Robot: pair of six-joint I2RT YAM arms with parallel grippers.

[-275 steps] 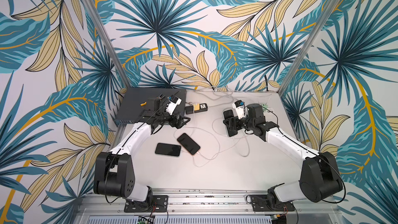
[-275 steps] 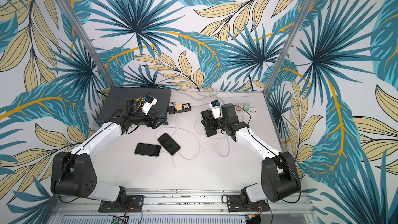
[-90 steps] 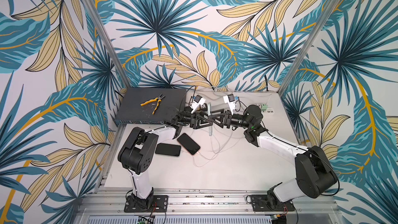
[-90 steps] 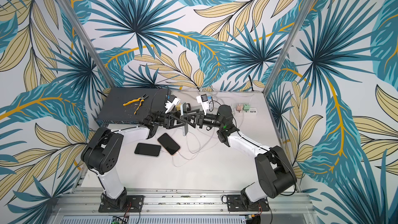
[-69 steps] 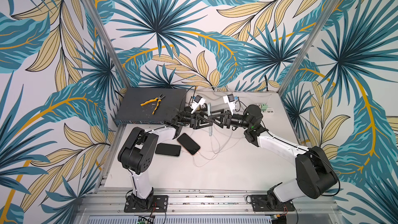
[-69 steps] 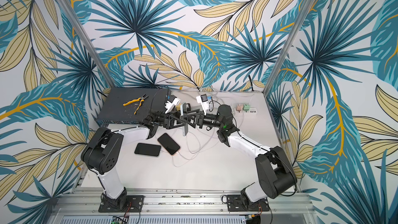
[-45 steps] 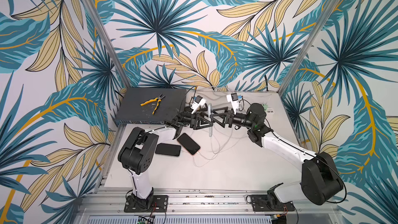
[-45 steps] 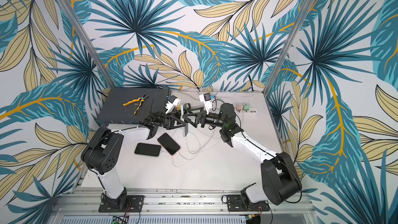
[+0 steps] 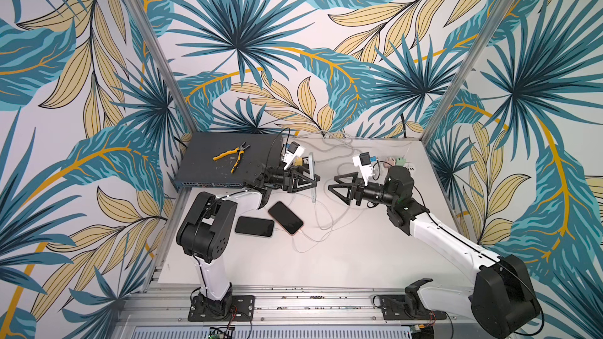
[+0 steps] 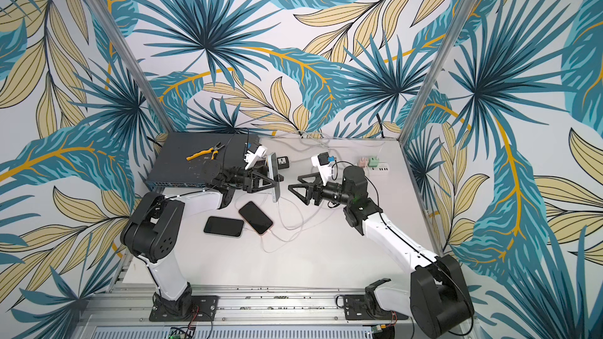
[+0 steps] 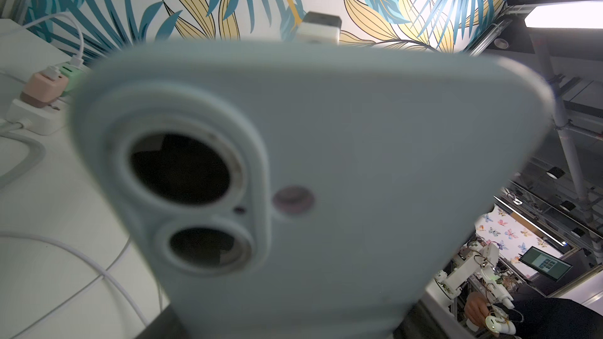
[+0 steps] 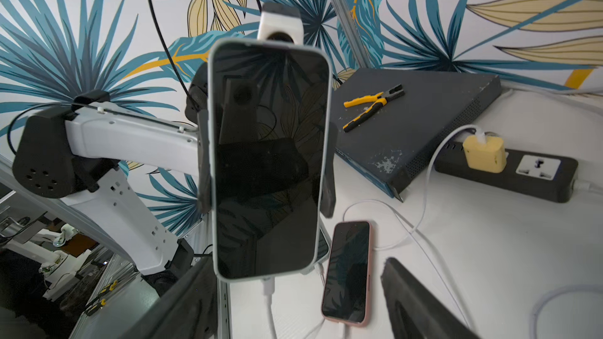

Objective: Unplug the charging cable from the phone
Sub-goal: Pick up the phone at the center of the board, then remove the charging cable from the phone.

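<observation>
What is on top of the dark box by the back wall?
Yellow-handled pliers lie on the dark box. In both top views the left arm covers its near right corner.

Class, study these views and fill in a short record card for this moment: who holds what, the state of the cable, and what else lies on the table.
Held item: pale-cased phone, upright, off the table
Holder: left gripper, shut on the phone's sides
Cable: white charging cable, plugged into the phone's lower end
Other arm: right gripper, open, empty, facing the phone's screen, apart from it
Lying flat: pink-cased phone and dark phone, screens up
Task status: cable not yet unplugged
</observation>
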